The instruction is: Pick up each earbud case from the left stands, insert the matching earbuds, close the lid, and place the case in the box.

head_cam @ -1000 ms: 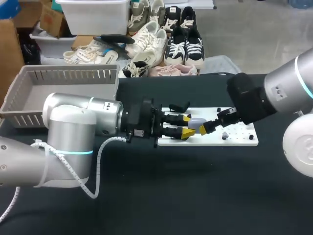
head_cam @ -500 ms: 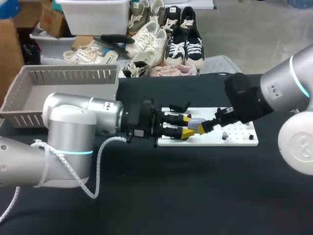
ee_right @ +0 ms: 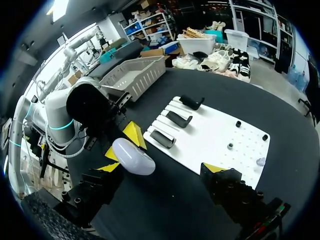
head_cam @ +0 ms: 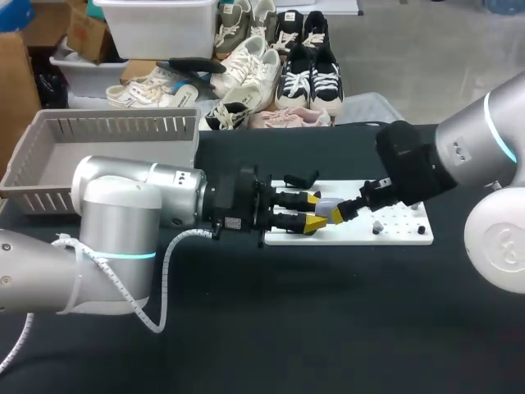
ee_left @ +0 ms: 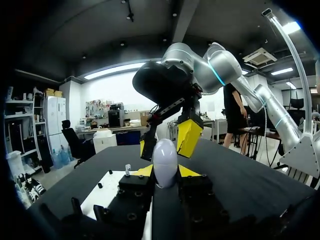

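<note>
Lid step, case held above the surface.
Left claw [head_cam: 312, 211] pinches earbud case [head_cam: 328, 207]; right claw [ee_right: 160, 168] spread beside it. Hold steady, engage lid squarely.

1. Over the left half of the white board [head_cam: 402, 234], the left gripper [head_cam: 312, 211], clamped on the earbud case [head_cam: 326, 206], meets the wide-spread right gripper [head_cam: 338, 214] tip to tip, with hardly any gap between them.
2. Three black stands [ee_right: 172, 120] rise from the board's left end, low obstacles close by the left gripper's fingers.
3. Small pegs [ee_right: 230, 146] dot the board's right part, with bare white surface among them.
4. The table [head_cam: 328, 328] lies open in front of the board.
5. The basket [head_cam: 123, 127], its top open, sits at the far left corner; the bulky left arm [head_cam: 139, 201] stretches between it and the board.
</note>
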`<state>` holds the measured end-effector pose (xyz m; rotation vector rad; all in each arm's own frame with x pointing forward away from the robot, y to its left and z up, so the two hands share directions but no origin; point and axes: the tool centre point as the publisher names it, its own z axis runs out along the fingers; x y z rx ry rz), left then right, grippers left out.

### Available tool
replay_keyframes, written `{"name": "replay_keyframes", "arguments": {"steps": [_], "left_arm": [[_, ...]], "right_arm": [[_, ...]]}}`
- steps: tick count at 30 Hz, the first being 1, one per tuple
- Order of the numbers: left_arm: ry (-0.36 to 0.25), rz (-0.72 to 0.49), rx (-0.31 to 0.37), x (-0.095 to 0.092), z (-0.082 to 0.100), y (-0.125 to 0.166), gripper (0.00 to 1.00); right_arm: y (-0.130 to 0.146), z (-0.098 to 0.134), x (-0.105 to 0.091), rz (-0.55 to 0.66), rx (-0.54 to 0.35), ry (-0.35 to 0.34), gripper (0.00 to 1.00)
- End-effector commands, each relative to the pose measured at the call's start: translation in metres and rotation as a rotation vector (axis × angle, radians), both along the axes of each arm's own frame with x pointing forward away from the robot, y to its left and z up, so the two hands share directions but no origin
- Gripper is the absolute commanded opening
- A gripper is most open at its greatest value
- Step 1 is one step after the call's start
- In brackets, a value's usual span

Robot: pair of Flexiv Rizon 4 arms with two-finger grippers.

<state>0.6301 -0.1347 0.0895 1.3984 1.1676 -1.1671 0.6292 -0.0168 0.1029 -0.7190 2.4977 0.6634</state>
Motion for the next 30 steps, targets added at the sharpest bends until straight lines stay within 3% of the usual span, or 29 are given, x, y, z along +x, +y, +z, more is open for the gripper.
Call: {"name": "replay_keyframes", "arguments": {"steps": [1, 15, 22, 30], "left_arm": [[-0.002, 0.005, -0.001, -0.001, -0.001, 0.0, 0.0], [-0.002, 0.005, -0.001, -0.001, -0.001, 0.0, 0.0], [-0.002, 0.005, -0.001, -0.001, -0.001, 0.0, 0.0], [-0.002, 0.005, -0.001, -0.001, -0.001, 0.0, 0.0]], "right_arm": [[0.002, 0.0, 0.0, -0.011, -0.008, -0.001, 1.0], [-0.001, 0.015, 0.01, -0.025, 0.001, -0.023, 1.0], [-0.005, 0.037, 0.02, -0.044, -0.008, -0.091, 1.0], [-0.039, 0.061, 0.031, -0.116, -0.146, -0.19, 1.0]]}}
